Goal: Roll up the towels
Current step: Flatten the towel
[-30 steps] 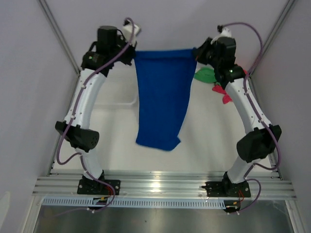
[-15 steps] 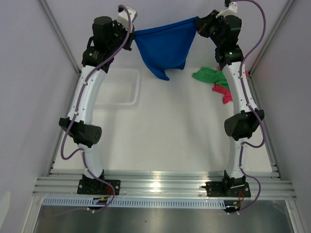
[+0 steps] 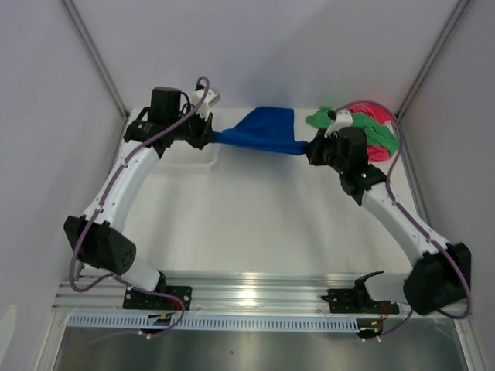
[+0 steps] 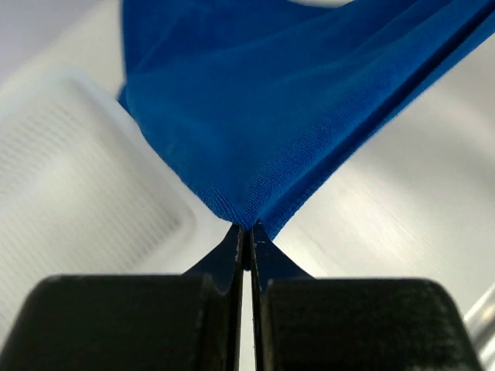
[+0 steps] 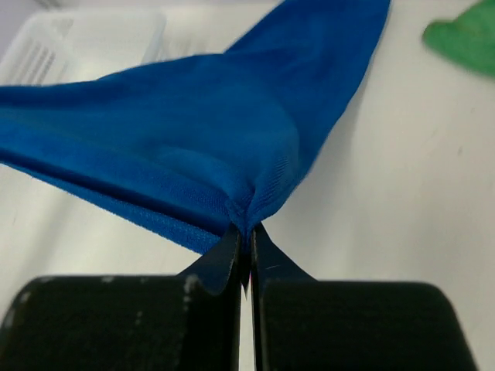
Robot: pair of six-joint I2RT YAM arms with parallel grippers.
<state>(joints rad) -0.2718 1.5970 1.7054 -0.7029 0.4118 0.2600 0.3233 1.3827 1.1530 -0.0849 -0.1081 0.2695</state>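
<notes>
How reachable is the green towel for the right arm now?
Probably not yet: the green towel lies close beside the right tool, but that tool is shut on a corner of the blue towel.

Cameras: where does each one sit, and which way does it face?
Top external: above and behind the bases, facing down at the table; both arms show, left gripper and right gripper stretching the blue towel.
Left wrist: on the left arm, facing along its shut fingers to a towel corner and the white basket.
Right wrist: on the right arm, same way; green towel beyond.
Shared: all show the blue towel.
</notes>
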